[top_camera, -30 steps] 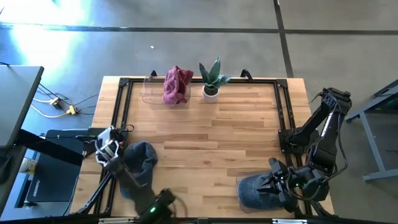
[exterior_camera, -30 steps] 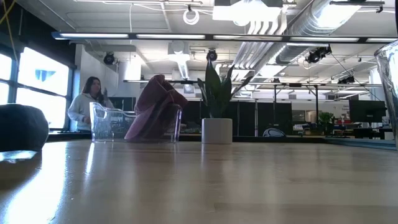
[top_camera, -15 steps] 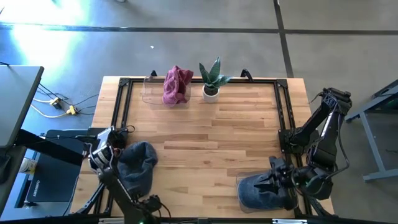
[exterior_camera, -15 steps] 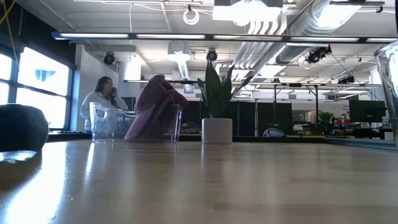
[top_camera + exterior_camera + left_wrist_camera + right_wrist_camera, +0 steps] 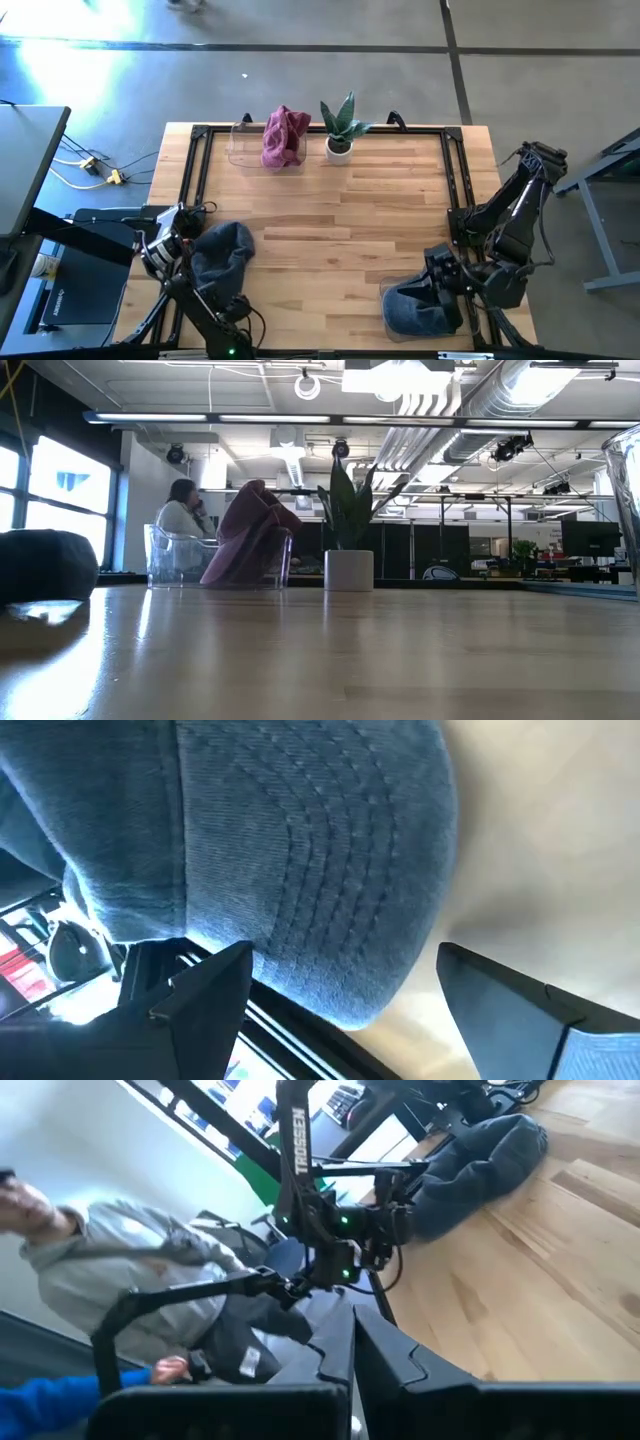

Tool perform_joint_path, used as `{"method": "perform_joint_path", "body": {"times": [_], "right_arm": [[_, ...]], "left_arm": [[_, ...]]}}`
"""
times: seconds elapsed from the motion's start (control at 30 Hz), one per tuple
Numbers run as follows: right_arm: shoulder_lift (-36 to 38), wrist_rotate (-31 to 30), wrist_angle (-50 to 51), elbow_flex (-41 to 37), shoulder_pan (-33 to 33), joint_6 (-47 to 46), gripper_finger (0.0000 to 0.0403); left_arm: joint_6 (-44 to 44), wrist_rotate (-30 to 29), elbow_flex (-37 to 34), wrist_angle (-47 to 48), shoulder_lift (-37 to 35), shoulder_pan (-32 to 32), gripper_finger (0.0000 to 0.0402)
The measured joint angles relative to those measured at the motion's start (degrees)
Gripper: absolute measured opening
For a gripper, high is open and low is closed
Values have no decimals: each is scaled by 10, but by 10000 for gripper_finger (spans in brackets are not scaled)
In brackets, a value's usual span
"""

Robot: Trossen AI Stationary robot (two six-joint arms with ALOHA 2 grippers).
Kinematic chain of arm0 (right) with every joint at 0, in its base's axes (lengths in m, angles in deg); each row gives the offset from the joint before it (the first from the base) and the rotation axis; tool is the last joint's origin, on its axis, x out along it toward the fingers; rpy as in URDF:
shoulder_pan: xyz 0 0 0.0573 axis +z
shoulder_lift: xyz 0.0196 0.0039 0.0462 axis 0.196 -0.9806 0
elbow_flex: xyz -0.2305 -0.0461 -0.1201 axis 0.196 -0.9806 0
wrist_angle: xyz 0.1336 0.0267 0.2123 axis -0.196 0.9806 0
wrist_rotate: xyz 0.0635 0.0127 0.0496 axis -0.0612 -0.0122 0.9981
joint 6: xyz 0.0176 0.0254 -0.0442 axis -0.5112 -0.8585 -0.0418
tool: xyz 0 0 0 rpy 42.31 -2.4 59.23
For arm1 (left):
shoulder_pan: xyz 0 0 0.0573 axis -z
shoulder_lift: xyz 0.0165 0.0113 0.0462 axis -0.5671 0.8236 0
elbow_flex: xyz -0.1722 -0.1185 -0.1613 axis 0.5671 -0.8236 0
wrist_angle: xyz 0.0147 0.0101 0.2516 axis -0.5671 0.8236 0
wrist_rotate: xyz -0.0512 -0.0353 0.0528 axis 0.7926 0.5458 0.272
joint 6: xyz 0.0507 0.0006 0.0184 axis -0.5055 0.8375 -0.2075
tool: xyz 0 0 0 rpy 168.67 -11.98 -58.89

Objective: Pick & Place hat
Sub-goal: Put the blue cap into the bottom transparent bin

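Denim hat (image 5: pixel 222 258) lies slumped at lower left of table (image 5: pixel 330 215); left end effector (image 5: pixel 340 995) spread wide, poised to grasp. Right end effector (image 5: pixel 435 283) closed, lower right, over another hat (image 5: pixel 415 308).

Two limp blue denim hats (image 5: pixel 222 262) (image 5: pixel 415 306), near edge

High view looks straight down over the whole light wooden counter (image 5: pixel 330 210). Low view sits at counter level, facing the room. Left wrist view is close on a blue-grey denim hat (image 5: pixel 300 850), seen lower left in high view; right wrist view faces across the counter.
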State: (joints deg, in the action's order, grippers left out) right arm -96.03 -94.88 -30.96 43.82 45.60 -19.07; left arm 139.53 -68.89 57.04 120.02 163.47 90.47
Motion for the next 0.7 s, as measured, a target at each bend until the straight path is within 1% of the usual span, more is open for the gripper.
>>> {"method": "perform_joint_path", "body": {"times": [0.1,0.2,0.27,0.33,0.43,0.47,0.5,0.57,0.63,0.7], "right_arm": [[0,-4,-9,0,-6,0,1],[0,-14,-14,0,-12,0,2],[-1,-21,-15,0,-17,0,1],[-1,-26,-16,0,-22,0,1],[-1,-24,-16,0,-32,3,2],[-1,-24,-18,0,-34,9,1],[-1,-24,-22,0,-37,13,1],[-1,-24,-29,0,-41,19,1],[-1,-24,-37,0,-46,30,2],[-1,-25,-39,0,-50,37,1]], "left_arm": [[22,-33,-2,8,0,1,293],[41,-54,-2,16,0,1,248],[53,-60,-1,25,0,4,202],[63,-61,7,38,0,8,146],[73,-79,43,50,-2,9,52],[77,-90,62,52,-7,9,29],[86,-103,87,53,-14,9,18],[99,-142,141,40,-34,7,24],[110,-205,197,34,-54,7,29],[127,-268,253,27,-72,1,21]]}}
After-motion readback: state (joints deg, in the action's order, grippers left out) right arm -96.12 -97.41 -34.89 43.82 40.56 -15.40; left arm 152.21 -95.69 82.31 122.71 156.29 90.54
